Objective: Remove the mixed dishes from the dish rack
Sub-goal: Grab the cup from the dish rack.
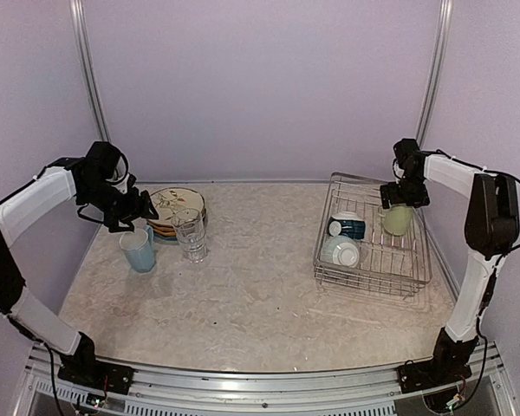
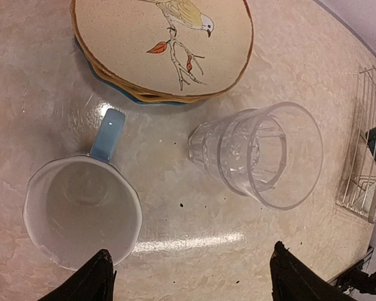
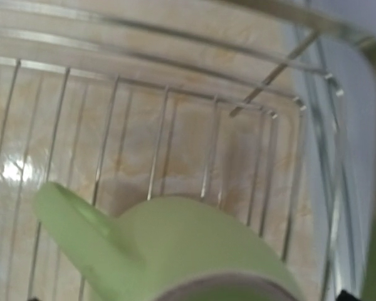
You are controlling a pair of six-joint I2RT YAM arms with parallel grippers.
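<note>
Green mug (image 3: 194, 251) fills the right wrist view. It sits in the far right corner of the rack (image 1: 377, 260), with the right jaws spread wide just above it and no grip seen. A teal cup and a white bowl lie in the rack too. On the left, the blue mug (image 2: 81, 213) stands upright on the surface (image 1: 260, 295). The left jaws are apart with nothing between them, and the glass (image 2: 263, 153) and plate stack (image 2: 169, 44) are beside the mug.

Step, likely: blue mug is placed and the green mug is next. That calls for closing on its rim or handle and lifting clear of the wires.

No brands or writing, only a bird-on-twig picture on the top plate.
</note>
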